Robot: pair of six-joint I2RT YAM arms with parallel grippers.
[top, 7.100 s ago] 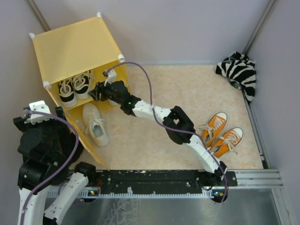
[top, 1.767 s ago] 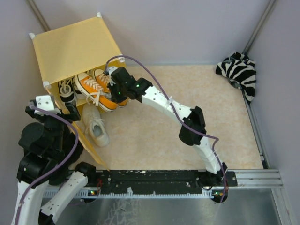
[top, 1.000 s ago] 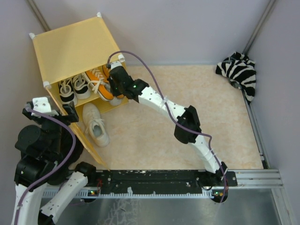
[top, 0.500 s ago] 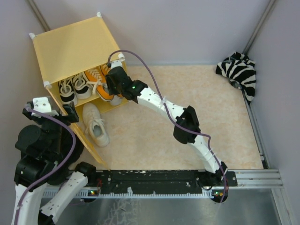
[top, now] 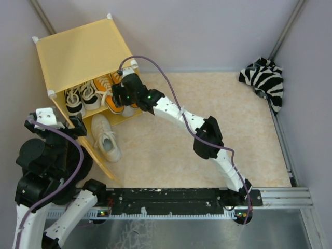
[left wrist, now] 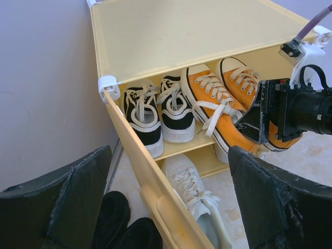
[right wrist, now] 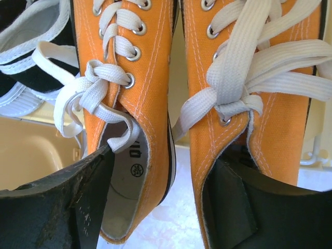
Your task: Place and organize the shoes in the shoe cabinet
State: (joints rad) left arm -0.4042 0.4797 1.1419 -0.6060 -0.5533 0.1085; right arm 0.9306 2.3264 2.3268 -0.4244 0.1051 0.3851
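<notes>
Release step: right end effector sits at the cabinet mouth with its jaws spread well apart, 1 finger inside the collar of the left orange sneaker, the other at the heel of the right orange sneaker; it doesn't look to be clamping either. Orange pair rests on the upper shelf of the yellow shoe cabinet, toes in, heels overhanging the shelf front, just beside the black-and-white pair at its 9 o'clock. White sneaker sits in the cabinet's lower compartment, beneath the upper shelf, next to the open door. To finish this well: back straight out along the shoe axis, no lift and no twist, since loose laces hang right by the finger in the collar and could drag that shoe off the edge. A light push on both heels before retreat would seat the pair fully, my call. Left end effector hangs wide open and empty beside the door. Zebra-striped cloth sits far off at 2 o'clock, irrelevant.
</notes>
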